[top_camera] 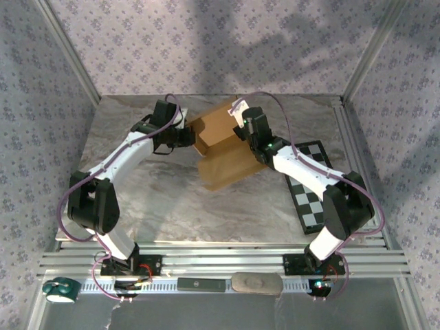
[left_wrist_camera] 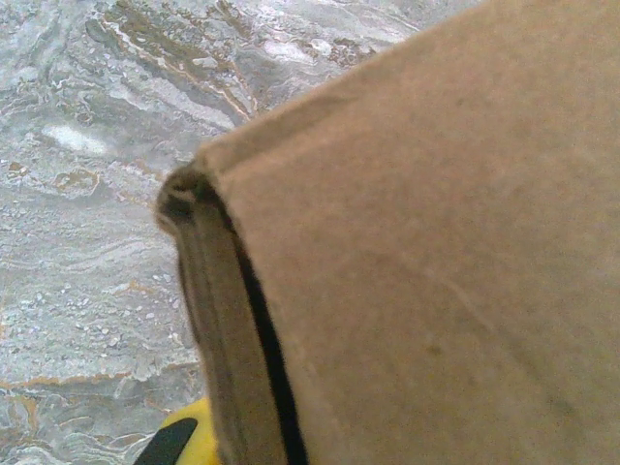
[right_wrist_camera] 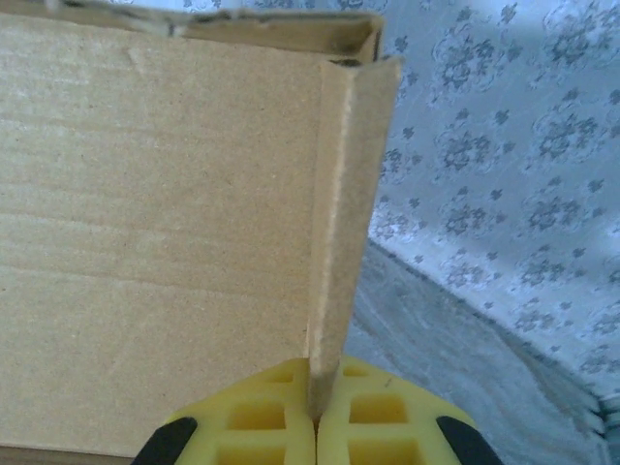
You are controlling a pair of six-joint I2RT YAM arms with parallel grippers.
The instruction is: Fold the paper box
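From above, the half-folded tan-brown cardboard paper box point(top_camera: 223, 161) sits toward twelve o'clock on the grey marbled table point(top_camera: 172, 199); the left gripper point(top_camera: 187, 136) is at its nine o'clock edge, the right gripper point(top_camera: 239, 129) at one o'clock; left wrist: jaws closed on the paper box's folded wall; right wrist: at six o'clock, yellow fingers point(right_wrist_camera: 262, 421) pinch its upright flap.

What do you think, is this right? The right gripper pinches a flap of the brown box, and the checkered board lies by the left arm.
Not quite. The checkered board lies by the right arm, not the left, as the top external view shows. The rest holds: the right gripper does pinch a flap of the paper box.
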